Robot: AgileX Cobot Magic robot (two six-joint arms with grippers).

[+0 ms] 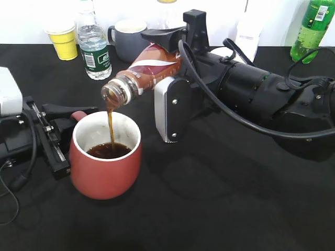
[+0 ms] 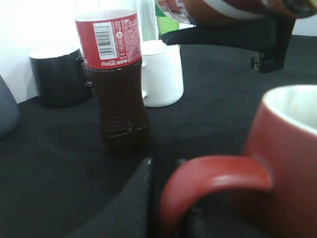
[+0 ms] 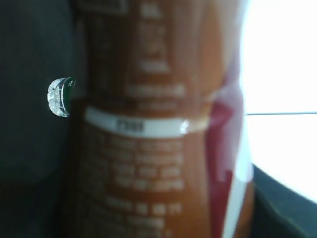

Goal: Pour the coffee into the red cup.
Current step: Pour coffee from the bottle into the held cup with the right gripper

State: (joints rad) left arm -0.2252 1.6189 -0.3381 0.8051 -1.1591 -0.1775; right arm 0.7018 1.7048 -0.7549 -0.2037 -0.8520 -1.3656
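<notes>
The coffee bottle (image 1: 149, 70) is tilted mouth-down to the left, and a thin brown stream (image 1: 111, 128) falls from it into the red cup (image 1: 104, 175). The cup is held upright above the black table with dark coffee inside. My right gripper (image 1: 167, 73) is shut on the bottle's body; the bottle's label fills the right wrist view (image 3: 158, 148). My left gripper (image 1: 73, 137) is shut on the cup's loop handle, which shows close up in the left wrist view (image 2: 213, 181), with one jaw (image 2: 168, 198) beside it. The cup's body (image 2: 292, 163) is at the right of that view.
At the back stand a yellow paper cup (image 1: 64, 39), a water bottle (image 1: 94, 49), a grey-blue mug (image 1: 128, 39), a white box (image 1: 250, 34) and a green bottle (image 1: 314, 29). The left wrist view shows a cola bottle (image 2: 116, 84), a white mug (image 2: 161, 74) and a black mug (image 2: 59, 74).
</notes>
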